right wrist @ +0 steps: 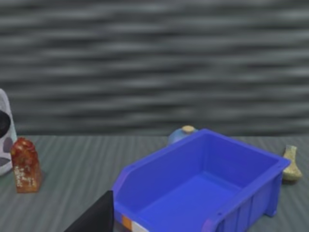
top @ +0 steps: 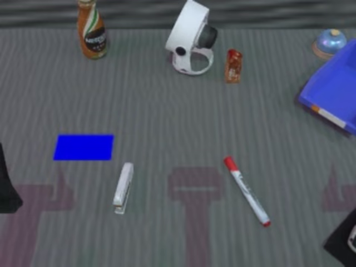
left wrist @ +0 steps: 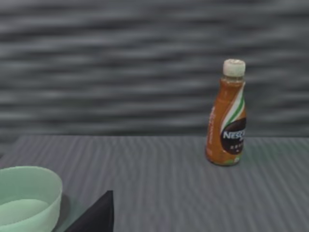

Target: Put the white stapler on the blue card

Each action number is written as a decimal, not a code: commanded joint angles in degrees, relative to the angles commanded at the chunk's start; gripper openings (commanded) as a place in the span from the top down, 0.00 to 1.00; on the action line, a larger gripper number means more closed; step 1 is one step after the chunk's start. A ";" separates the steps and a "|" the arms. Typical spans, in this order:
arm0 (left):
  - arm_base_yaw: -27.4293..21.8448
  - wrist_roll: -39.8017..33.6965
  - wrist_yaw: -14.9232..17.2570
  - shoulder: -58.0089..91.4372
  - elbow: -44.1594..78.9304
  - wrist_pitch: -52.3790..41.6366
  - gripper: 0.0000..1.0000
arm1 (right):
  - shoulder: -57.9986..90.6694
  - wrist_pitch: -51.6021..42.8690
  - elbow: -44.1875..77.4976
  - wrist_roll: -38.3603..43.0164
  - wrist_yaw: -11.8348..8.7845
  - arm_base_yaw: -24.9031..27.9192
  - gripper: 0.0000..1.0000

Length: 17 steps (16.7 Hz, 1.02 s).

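The white stapler lies lower left of centre on the tabletop, just beside the blue card's lower right corner, not touching. Bare tabletop surrounds both. Both arms sit at the frame's left and right edges; their jaws' state cannot be told.

Grey ribbed table bears blue card; white stapler; marker; bottle; blue bin.

My left arm sits parked at the table's left edge, only a dark part of it showing. My right arm sits parked at the lower right corner, likewise mostly out of frame.
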 joint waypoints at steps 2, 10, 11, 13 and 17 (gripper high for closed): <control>0.00 0.00 0.00 0.00 0.00 0.00 0.00 | 0.00 0.00 0.00 0.00 0.00 0.00 0.00; -6.22 -4.84 -0.18 21.72 18.72 -13.72 0.00 | 0.00 0.00 0.00 0.00 0.00 0.00 0.00; -7.51 -5.80 -0.25 27.10 22.58 -16.69 0.00 | 0.00 0.00 0.00 0.00 0.00 0.00 0.00; -10.27 -7.80 -0.37 39.07 30.64 -23.07 0.00 | 0.00 0.00 0.00 0.00 0.00 0.00 0.00; -16.23 -11.85 -0.42 63.82 46.99 -36.52 0.00 | 0.00 0.00 0.00 0.00 0.00 0.00 0.00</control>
